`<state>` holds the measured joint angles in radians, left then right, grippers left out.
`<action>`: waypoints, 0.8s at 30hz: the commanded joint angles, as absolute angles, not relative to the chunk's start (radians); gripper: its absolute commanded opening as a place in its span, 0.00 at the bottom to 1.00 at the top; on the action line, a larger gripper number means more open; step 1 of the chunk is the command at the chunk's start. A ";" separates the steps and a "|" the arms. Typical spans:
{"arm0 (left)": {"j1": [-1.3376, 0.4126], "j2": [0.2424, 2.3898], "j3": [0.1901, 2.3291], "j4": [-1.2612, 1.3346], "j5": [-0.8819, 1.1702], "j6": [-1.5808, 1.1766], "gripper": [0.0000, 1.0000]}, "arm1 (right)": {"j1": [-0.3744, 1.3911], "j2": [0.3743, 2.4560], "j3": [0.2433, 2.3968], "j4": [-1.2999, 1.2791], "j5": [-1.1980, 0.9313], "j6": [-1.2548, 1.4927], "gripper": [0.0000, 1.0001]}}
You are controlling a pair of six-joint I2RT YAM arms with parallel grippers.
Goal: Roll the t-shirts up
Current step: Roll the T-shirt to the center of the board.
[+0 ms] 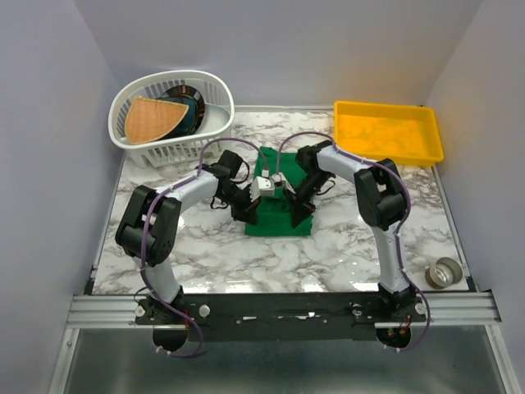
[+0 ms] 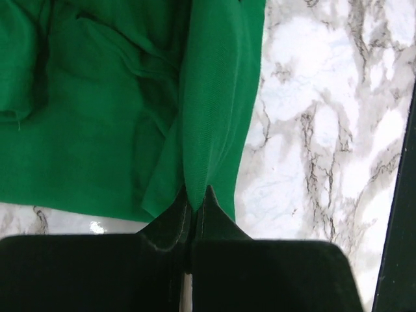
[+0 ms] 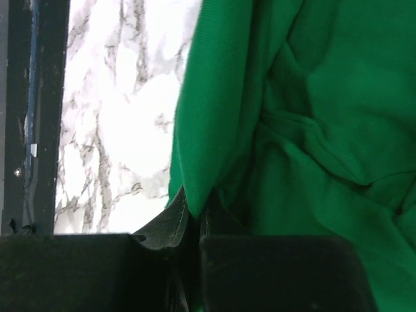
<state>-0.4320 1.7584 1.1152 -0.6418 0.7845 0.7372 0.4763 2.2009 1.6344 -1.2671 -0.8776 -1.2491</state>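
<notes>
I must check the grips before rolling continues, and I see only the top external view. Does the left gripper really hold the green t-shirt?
Observer: Yes. In its wrist view, the left gripper is shut on a fold of the t-shirt.
Operator: And the right one?
Observer: The right gripper is also shut on a fold, at the shirt's edge, with the marble table showing beside it.

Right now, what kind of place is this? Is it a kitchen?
Probably a robot test booth, not a kitchen: plain walls box in a marble-look table, and a metal rail carries the robot's left arm and right arm.
</notes>
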 commanded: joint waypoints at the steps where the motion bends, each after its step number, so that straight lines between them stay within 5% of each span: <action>1: -0.414 1.813 1.126 -0.611 0.629 0.634 0.00 | 0.456 2.325 1.739 -1.515 -0.799 -1.210 0.12; 7: -0.414 1.838 1.132 -0.606 0.586 0.597 0.00 | 0.454 2.361 1.761 -1.474 -0.767 -1.143 0.17; 12: -0.407 1.745 1.105 -0.526 0.508 0.506 0.48 | 0.453 2.391 1.796 -1.463 -0.749 -1.063 0.18; 24: -0.521 1.220 0.812 -0.352 0.450 0.624 0.86 | 0.453 2.494 1.918 -1.488 -0.706 -0.916 0.38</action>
